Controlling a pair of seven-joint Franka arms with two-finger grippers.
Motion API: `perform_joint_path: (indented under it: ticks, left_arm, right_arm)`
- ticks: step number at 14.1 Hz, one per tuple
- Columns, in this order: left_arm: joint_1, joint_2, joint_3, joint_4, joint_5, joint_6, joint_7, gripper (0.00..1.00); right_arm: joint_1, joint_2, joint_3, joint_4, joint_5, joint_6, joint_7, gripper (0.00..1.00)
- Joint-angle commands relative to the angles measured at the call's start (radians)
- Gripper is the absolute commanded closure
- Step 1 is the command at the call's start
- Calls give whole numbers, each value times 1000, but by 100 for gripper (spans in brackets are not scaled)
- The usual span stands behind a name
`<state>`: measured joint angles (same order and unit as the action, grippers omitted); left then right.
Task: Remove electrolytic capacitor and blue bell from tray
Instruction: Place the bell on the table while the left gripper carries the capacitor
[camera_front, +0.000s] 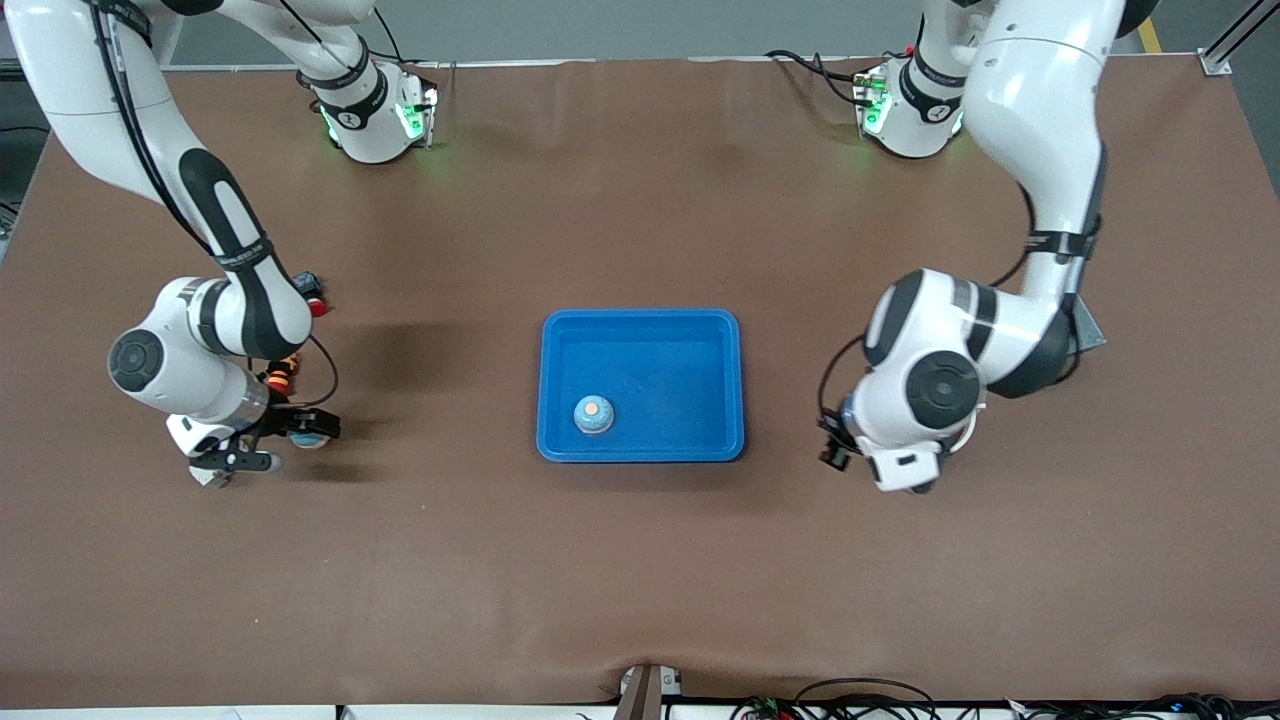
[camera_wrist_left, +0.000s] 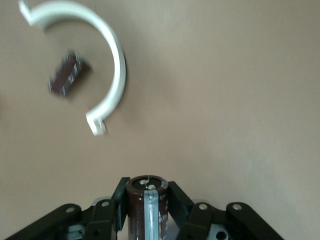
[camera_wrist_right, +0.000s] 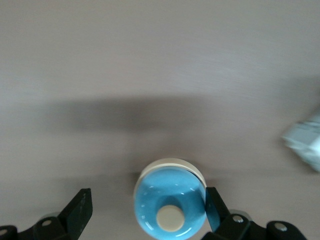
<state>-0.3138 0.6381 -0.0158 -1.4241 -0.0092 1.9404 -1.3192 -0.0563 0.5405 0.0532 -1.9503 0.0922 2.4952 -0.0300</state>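
Note:
A dark brown capacitor (camera_wrist_left: 146, 202) with a grey stripe stands upright between the fingers of my left gripper (camera_wrist_left: 146, 192), which is shut on it. That left gripper (camera_front: 836, 445) hangs over bare table beside the blue tray (camera_front: 640, 325), toward the left arm's end. A light blue bell (camera_wrist_right: 170, 207) with a cream button hangs above the table between the fingers of my open right gripper (camera_wrist_right: 147, 202). One finger (camera_wrist_right: 212, 205) is right against it and the other stands well apart. The right gripper (camera_front: 270, 442) is low, toward the right arm's end.
A second blue bell (camera_front: 593, 414) with a cream button sits in the tray's corner nearest the front camera. A loose dark capacitor (camera_wrist_left: 69, 74) and a white open ring (camera_wrist_left: 111, 60) lie on the table under the left wrist. Small red and orange parts (camera_front: 314, 300) lie by the right arm.

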Motion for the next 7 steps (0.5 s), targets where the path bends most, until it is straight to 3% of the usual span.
perform_joint_path:
  ticks: [1, 4, 7]
  left_arm:
    - [50, -20, -9, -7, 32, 3, 144, 100]
    - [70, -11, -9, 5, 32, 28, 317, 100]
    - [74, 34, -7, 4, 61, 113, 457, 100]
  right_arm:
    - [96, -16, 52, 60, 17, -65, 150, 0]
    - [278, 4, 65, 146, 18, -65, 432, 0]
    - [425, 169, 56, 409, -3, -163, 683, 0]
